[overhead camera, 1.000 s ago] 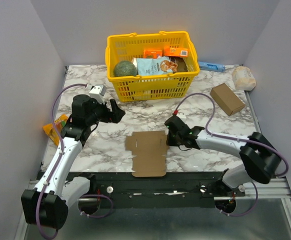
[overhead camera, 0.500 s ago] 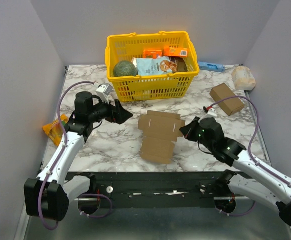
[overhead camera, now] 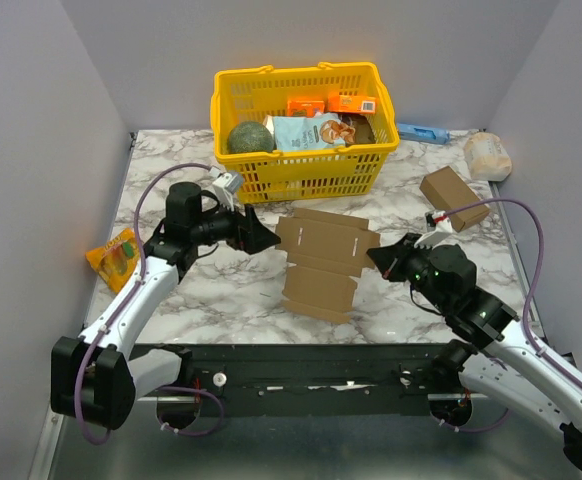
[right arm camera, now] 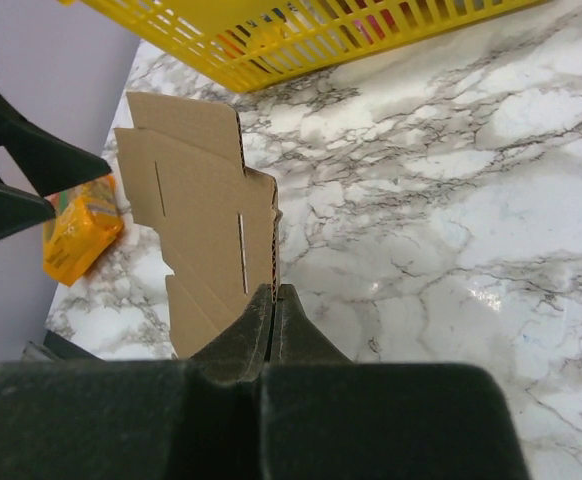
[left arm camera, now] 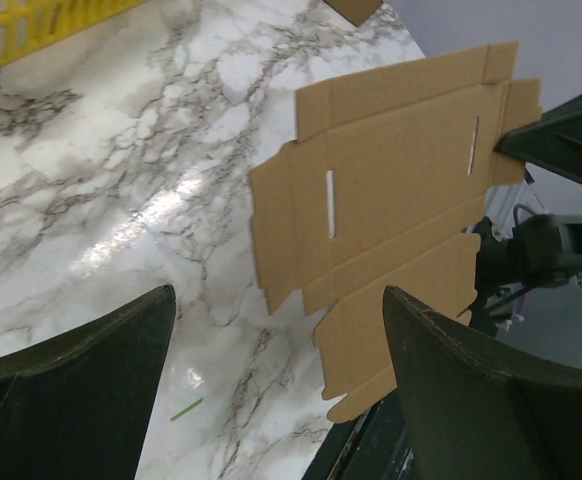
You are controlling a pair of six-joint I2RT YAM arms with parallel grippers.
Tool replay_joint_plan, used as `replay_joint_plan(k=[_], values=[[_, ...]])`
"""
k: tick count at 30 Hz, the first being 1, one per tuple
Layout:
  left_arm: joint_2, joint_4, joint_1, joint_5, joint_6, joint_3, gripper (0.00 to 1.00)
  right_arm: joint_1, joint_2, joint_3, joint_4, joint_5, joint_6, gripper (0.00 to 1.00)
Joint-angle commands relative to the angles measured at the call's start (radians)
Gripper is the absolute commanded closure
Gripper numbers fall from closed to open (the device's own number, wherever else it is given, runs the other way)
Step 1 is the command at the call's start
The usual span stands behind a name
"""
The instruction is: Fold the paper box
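The paper box (overhead camera: 323, 262), a flat brown cardboard blank, lay on the table (overhead camera: 221, 290) well in front of the yellow basket (overhead camera: 301, 175) a second ago. It now hangs lifted and tilted just in front of that basket, with no flap folded yet. My right tool (overhead camera: 379, 256) is pinched tight on its right edge. My left tool (overhead camera: 264, 237), spread wide and holding nothing, has moved in just beside its left edge, so I judge a two-handed first fold is being set up.

Yellow basket (overhead camera: 301, 178) behind paper box (overhead camera: 323, 262) — open tabletop (overhead camera: 221, 290) nearside
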Motion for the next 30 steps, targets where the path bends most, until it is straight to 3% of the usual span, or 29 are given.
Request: replay_joint_plan(k=[1,5,10,16,20,22,23,25,28,29,30], values=[[0.030,-0.072,-0.079,-0.034,0.057,0.035,0.08,-0.004,-0.006,0.013,0.073,-0.067,-0.046,1.00],[0.038,-0.131,-0.079,-0.163,0.080,0.057,0.08,-0.004,-0.012,0.013,0.084,-0.092,-0.052,1.00],[0.057,-0.065,-0.077,-0.104,0.025,0.037,0.11,-0.004,-0.016,0.007,0.096,-0.124,-0.064,1.00],[0.079,0.021,-0.079,-0.003,-0.031,0.019,0.40,-0.004,-0.004,-0.002,0.096,-0.127,-0.067,1.00],[0.073,0.027,-0.083,0.017,-0.021,0.020,0.75,-0.004,0.010,0.003,0.096,-0.124,-0.073,1.00],[0.064,0.038,-0.090,0.031,-0.018,0.016,0.86,-0.004,0.020,0.004,0.098,-0.123,-0.076,1.00],[0.061,0.040,-0.094,0.034,-0.014,0.014,0.98,-0.004,0.023,0.006,0.098,-0.123,-0.079,1.00],[0.053,0.008,-0.106,0.043,0.031,0.023,1.00,-0.004,0.030,0.006,0.092,-0.121,-0.090,0.99],[0.030,-0.084,-0.113,0.016,0.135,0.051,1.00,-0.004,0.033,0.035,0.032,-0.109,-0.137,0.61],[0.019,-0.098,-0.114,0.013,0.155,0.054,1.00,-0.004,0.037,0.077,0.003,-0.104,-0.157,0.33],[0.002,-0.114,-0.114,0.013,0.172,0.057,1.00,-0.004,0.042,0.104,-0.029,-0.097,-0.177,0.23]])
